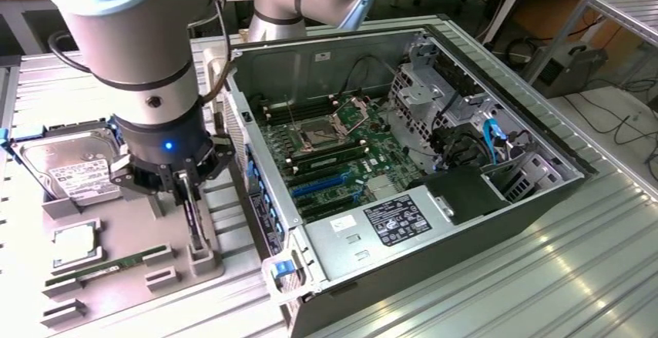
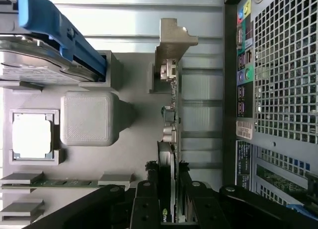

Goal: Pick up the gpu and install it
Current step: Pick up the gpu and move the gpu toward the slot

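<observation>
Gripper [image 1: 186,190] clamps the gpu [image 1: 194,226], standing on edge in the tray [image 1: 115,226] at the exterior view's left of the case [image 1: 308,68]; probably stiff, light, fragile, best held by its top edge

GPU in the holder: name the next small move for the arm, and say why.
Probably a short lift straight up. The gripper has its jaws seemingly closed on both faces of the gpu, which stands on edge in the grey holder, so a sideways pull might bind it. The case sits close beside, leaving little room to swing before the card is clear.
</observation>
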